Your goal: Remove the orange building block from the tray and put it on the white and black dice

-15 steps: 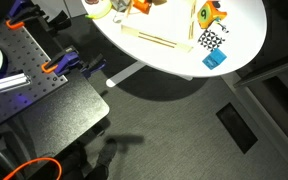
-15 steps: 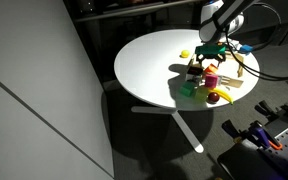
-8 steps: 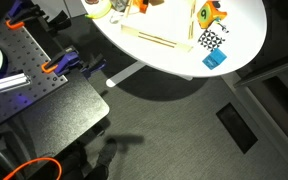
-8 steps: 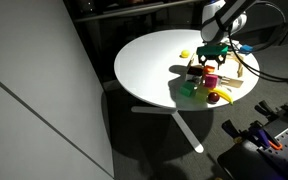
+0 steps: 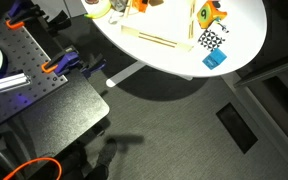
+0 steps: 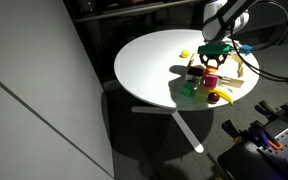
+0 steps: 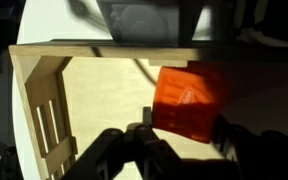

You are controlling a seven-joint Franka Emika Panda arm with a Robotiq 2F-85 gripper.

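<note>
In the wrist view the orange building block sits between my two dark fingers, low over the tray's pale floor. My gripper is shut on the block, one finger on each side. The tray's wooden rim runs along the left and top. In an exterior view the gripper hangs over the table's far side, and the block shows as a small orange patch just beneath it. The white and black dice stands on the round table beside the tray.
A blue block lies near the table edge next to the dice. An orange, green and yellow toy sits behind it. Small coloured toys crowd around the gripper. Orange clamps hold a perforated board beside the table.
The fingers have come together on the orange block over the last second. The arm has hardly moved.
</note>
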